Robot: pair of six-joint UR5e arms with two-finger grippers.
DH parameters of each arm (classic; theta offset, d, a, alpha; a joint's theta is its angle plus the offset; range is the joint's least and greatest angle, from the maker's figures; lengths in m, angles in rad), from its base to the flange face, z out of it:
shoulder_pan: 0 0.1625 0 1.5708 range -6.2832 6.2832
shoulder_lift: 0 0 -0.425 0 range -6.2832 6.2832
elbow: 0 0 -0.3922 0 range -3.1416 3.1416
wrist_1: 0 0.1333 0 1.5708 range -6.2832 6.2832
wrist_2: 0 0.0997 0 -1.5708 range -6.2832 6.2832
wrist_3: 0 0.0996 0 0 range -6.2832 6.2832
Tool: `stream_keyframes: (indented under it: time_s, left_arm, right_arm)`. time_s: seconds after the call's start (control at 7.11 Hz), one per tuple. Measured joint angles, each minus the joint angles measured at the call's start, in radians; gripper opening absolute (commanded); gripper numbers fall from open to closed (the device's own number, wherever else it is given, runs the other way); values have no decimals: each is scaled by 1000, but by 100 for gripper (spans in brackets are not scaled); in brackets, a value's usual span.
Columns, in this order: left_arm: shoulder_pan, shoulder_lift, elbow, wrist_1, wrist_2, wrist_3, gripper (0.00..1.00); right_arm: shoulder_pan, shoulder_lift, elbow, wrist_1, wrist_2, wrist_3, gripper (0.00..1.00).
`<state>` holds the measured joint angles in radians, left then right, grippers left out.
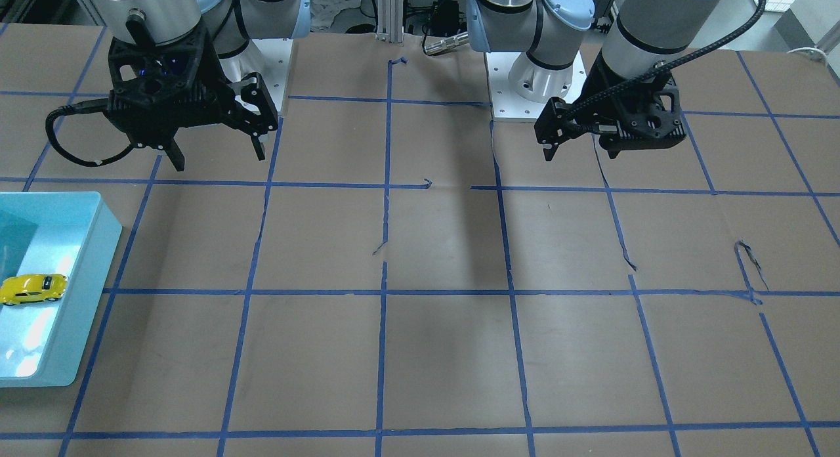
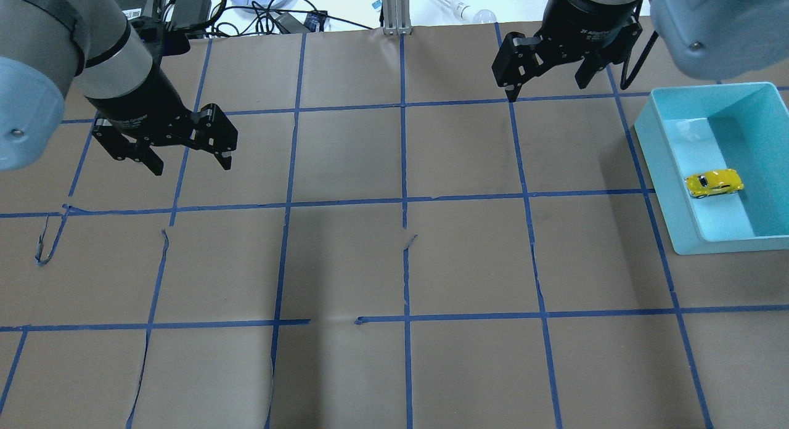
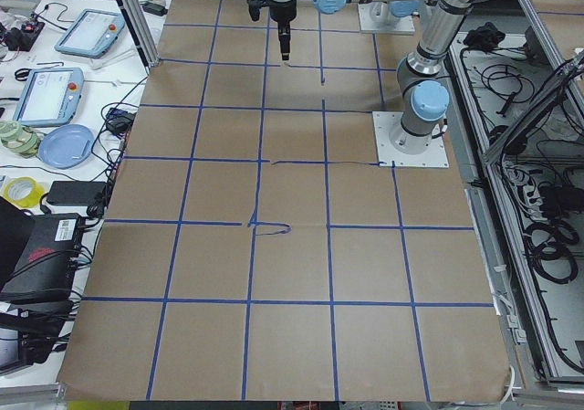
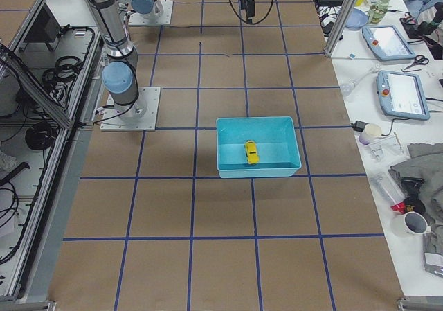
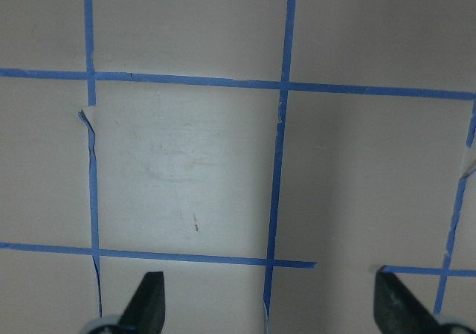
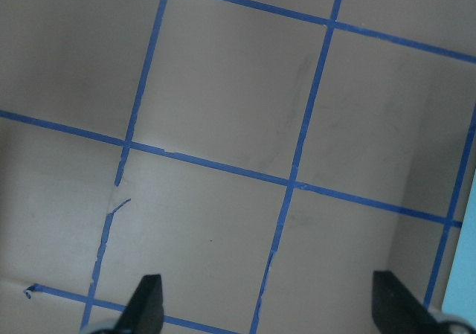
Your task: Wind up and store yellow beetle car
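Observation:
The yellow beetle car [image 2: 714, 183] lies inside a light blue bin [image 2: 653, 145] at the table's right side, on its wheels. It also shows in the front view [image 1: 33, 289] and the right side view [image 4: 250, 152]. My right gripper [image 2: 546, 91] hangs open and empty above the table, back and left of the bin, well apart from the car. Its wrist view shows only bare paper between the fingers [image 6: 147, 304]. My left gripper [image 2: 192, 166] is open and empty over the table's left part, far from the car. Its wrist view shows bare paper between its fingers [image 5: 149, 293].
The table is covered in brown paper [image 2: 394, 262] with a blue tape grid, torn in places. A sliver of the bin's edge [image 6: 462, 312] shows in the right wrist view. Cables and small items [image 2: 265, 10] lie beyond the far edge.

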<state>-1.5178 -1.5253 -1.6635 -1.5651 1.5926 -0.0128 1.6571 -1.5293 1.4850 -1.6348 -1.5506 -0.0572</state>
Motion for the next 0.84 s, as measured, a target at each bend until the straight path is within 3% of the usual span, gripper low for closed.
stream_keyframes:
  time_s: [0.84]
  left_arm:
    - [1,0,-1,10,0,0,100]
  right_arm:
    - [1,-6,-8,51,-76,61,100]
